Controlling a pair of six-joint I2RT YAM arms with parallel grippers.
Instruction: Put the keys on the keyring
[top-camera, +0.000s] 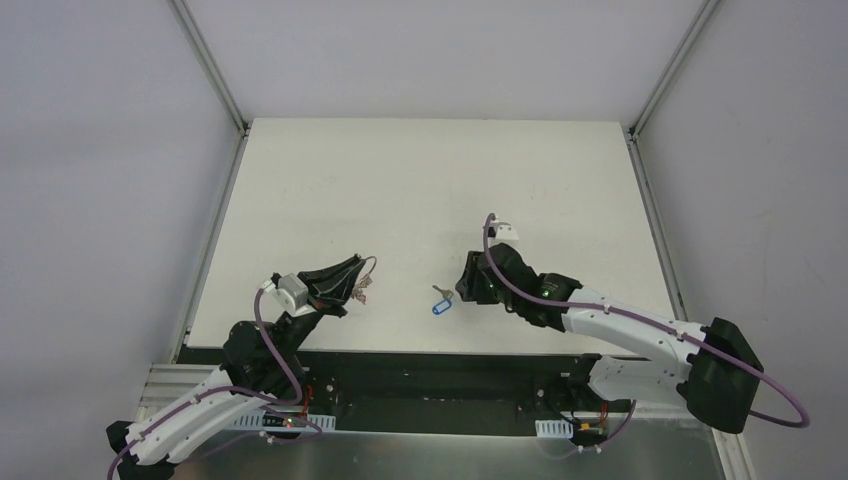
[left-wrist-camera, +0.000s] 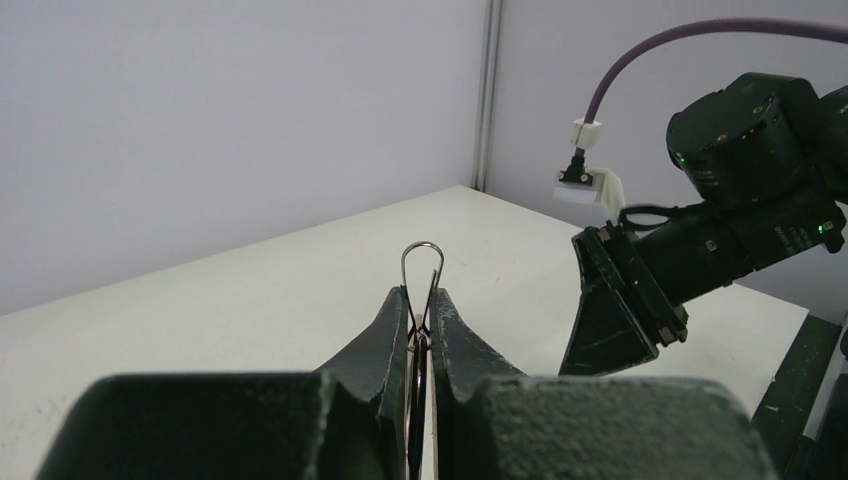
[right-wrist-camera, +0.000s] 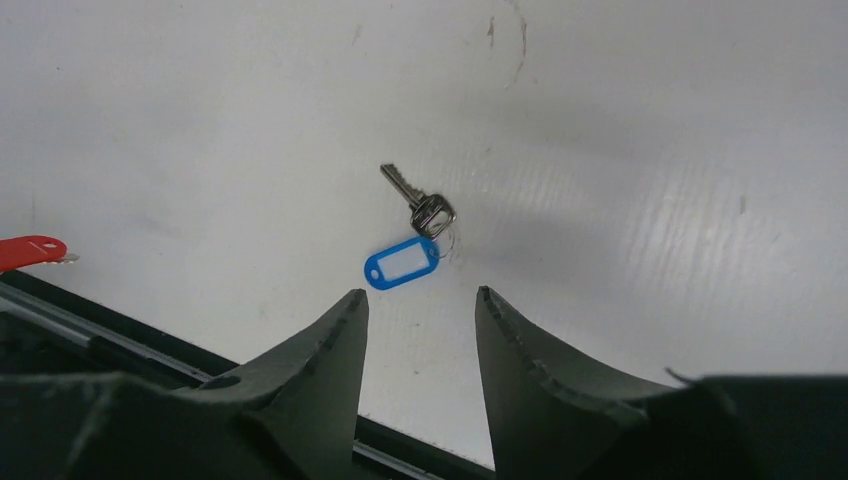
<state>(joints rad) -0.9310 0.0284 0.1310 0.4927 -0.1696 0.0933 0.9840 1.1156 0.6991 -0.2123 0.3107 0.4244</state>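
We see the small silver key with the oblong blue plastic head (right-wrist-camera: 402, 263) lying flat on the matte, lightly scuffed white counter (right-wrist-camera: 650, 150), near its front edge. Its notched metal blade is angled away, and a white panel is set into the blue. The right gripper (right-wrist-camera: 420, 295) hovers close by it, ridged black fingers spread apart and holding nothing. At the left border of the right wrist view, the red-headed key (right-wrist-camera: 30, 250) lies by the counter's edge, only partly showing. The left gripper (left-wrist-camera: 422, 300) is clamped on the thin silver wire keyring (left-wrist-camera: 422, 262), raised off the counter. A rounded loop pokes past its fingertips, and from above, small silver keys (top-camera: 360, 294) dangle beneath.
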